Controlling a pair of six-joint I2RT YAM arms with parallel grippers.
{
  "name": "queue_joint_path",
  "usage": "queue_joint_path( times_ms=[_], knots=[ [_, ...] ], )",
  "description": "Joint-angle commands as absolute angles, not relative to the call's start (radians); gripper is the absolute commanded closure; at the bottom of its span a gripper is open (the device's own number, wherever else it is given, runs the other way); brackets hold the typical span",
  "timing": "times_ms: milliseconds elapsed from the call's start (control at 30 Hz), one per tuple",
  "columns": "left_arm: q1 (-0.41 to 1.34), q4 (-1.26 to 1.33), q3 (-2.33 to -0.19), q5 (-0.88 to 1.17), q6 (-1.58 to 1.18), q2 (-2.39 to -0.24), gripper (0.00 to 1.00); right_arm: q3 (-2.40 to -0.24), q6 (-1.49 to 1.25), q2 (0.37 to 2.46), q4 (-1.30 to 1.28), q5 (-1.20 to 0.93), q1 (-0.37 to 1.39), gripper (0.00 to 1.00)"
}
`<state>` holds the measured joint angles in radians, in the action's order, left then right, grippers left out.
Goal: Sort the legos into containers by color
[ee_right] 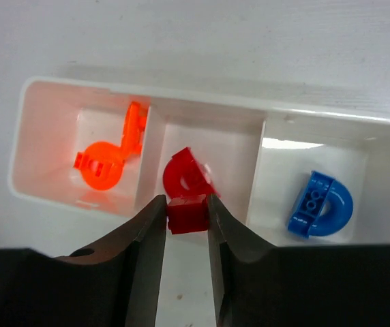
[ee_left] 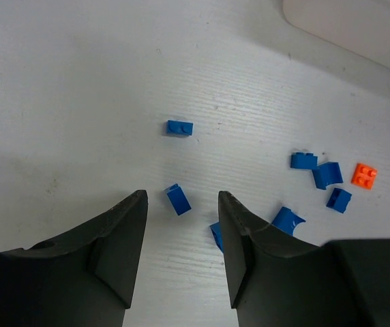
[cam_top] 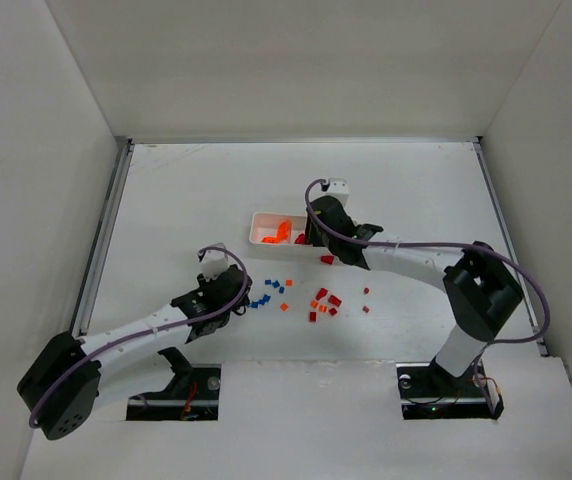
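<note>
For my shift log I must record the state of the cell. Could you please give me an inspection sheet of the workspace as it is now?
Surface: white table, faint specks only.
Job's things: tray holds two orange arches, a red arch and a blue arch, one color per compartment; blue bricks, red bricks and orange bricks lie loose between the arms.
Clutter: nothing seen.
Grippers: left gripper open, astride a blue brick; right gripper shut on a red brick, in line with the middle compartment.
Cables: a purple cable loops along each arm; no snag seen.
Surroundings: white walls on three sides.
</note>
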<state>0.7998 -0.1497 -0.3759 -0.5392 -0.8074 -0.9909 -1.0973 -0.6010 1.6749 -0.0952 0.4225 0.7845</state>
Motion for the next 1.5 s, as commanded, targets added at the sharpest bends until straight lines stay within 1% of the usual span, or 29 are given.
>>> queue_joint_path(
  times_ms=[0,33,67,100,133,200,300,367,633,733,900,1000,1100,1233,1333,1467],
  knots=[
    [0.806,-0.152,-0.357,-0.571,-0.839,-1.009,0.58,-1.146,-0.58,1.704,-0.009,0.429,0.775,0.56],
    [0.806,-0.149,-0.356,-0.572,-0.839,-1.015,0.58,-1.141,-0.584,1.703,0.003,0.431,0.774,0.48],
    [0.806,-0.146,-0.356,-0.575,-0.839,-1.019,0.59,-1.134,-0.586,1.698,0.014,0.431,0.777,0.44],
    [0.806,-0.141,-0.354,-0.581,-0.839,-1.025,0.6,-1.12,-0.584,1.691,0.031,0.431,0.777,0.41],
    [0.809,-0.14,-0.353,-0.583,-0.839,-1.028,0.6,-1.111,-0.583,1.684,0.04,0.433,0.777,0.4],
    [0.812,-0.133,-0.353,-0.584,-0.838,-1.037,0.61,-1.088,-0.586,1.669,0.052,0.436,0.783,0.41],
    [0.818,-0.117,-0.353,-0.584,-0.838,-1.054,0.65,-1.048,-0.598,1.643,0.066,0.43,0.824,0.48],
    [0.818,-0.103,-0.35,-0.584,-0.833,-1.066,0.66,-1.032,-0.598,1.637,0.071,0.434,0.86,0.5],
    [0.823,-0.078,-0.348,-0.594,-0.822,-1.072,0.72,-0.962,-0.62,1.603,0.092,0.452,0.961,0.5],
    [0.823,-0.058,-0.353,-0.592,-0.804,-1.084,0.77,-0.887,-0.663,1.545,0.117,0.466,0.989,0.5],
    [0.823,-0.057,-0.364,-0.588,-0.799,-1.108,0.84,-0.827,-0.681,1.499,0.123,0.477,1.007,0.51],
    [0.828,-0.057,-0.365,-0.588,-0.798,-1.101,0.88,-0.772,-0.698,1.439,0.126,0.498,1.007,0.51],
    [0.834,-0.058,-0.37,-0.592,-0.787,-1.071,0.9,-0.718,-0.704,1.365,0.129,0.505,1.006,0.51],
    [0.846,-0.057,-0.416,-0.594,-0.753,-1.023,0.91,-0.632,-0.713,1.244,0.129,0.508,0.96,0.51],
    [0.866,-0.049,-0.485,-0.594,-0.732,-1.019,0.91,-0.565,-0.729,1.149,0.126,0.508,0.912,0.52],
    [0.904,0.038,-0.598,-0.575,-0.675,-1.087,0.91,-0.483,-0.758,1.049,0.104,0.508,0.837,0.54]
  ],
)
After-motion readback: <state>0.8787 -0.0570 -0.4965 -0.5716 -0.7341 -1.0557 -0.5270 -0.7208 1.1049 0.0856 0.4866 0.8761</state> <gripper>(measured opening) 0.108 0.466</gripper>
